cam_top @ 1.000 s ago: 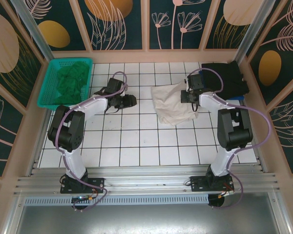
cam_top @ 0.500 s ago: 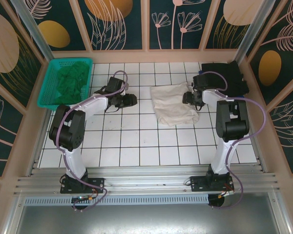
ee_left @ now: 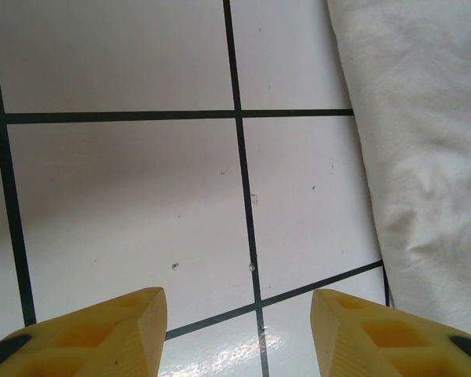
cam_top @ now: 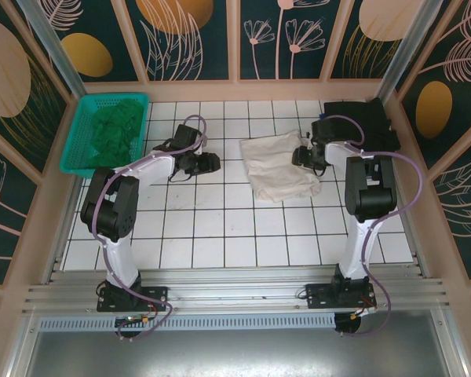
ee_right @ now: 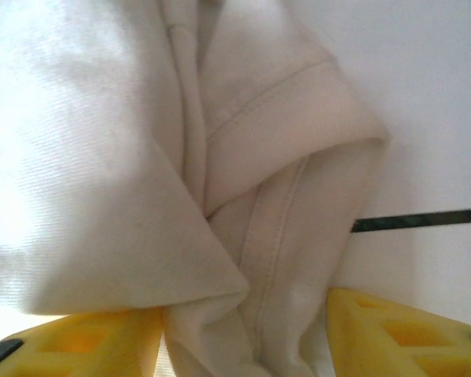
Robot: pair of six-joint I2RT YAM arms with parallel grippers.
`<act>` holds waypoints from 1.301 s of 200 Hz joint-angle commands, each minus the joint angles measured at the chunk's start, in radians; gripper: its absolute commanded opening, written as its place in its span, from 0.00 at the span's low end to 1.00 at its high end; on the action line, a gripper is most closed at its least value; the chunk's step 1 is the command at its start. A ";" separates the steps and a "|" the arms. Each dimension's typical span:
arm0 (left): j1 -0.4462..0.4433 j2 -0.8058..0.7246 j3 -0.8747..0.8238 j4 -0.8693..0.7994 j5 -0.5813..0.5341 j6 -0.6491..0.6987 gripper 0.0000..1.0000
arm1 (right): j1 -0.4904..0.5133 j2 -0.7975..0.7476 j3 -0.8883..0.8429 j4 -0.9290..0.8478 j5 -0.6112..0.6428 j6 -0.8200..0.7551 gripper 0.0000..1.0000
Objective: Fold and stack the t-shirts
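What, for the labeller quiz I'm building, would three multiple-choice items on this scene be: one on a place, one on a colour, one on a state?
1. Where does the dark green t-shirt lie?
A. in the teal basket
B. draped over an arm
C. on the near edge of the table

2. What colour is the t-shirt at mid-table?
A. red
B. cream-white
C. blue

3. How does the left gripper stand?
A. shut on cloth
B. shut on a basket rim
C. open over bare tile

Answers:
1 A: the green cloth sits inside the basket at the far left corner.
2 B: the cloth spread on the tiles is pale cream.
3 C: the left wrist view shows its fingers apart with nothing but tile between them.
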 commanded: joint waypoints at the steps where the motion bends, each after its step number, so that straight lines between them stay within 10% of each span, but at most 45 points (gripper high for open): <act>1: -0.003 0.014 0.029 -0.021 -0.001 0.019 0.51 | 0.044 0.023 -0.007 0.018 -0.013 0.023 0.47; 62: -0.003 0.013 0.040 -0.032 0.002 0.032 0.51 | 0.030 0.002 0.050 -0.060 0.131 -0.006 0.00; 260: 0.007 -0.024 0.105 -0.123 -0.068 0.074 0.49 | -0.204 -0.117 0.425 0.115 0.332 -0.306 0.00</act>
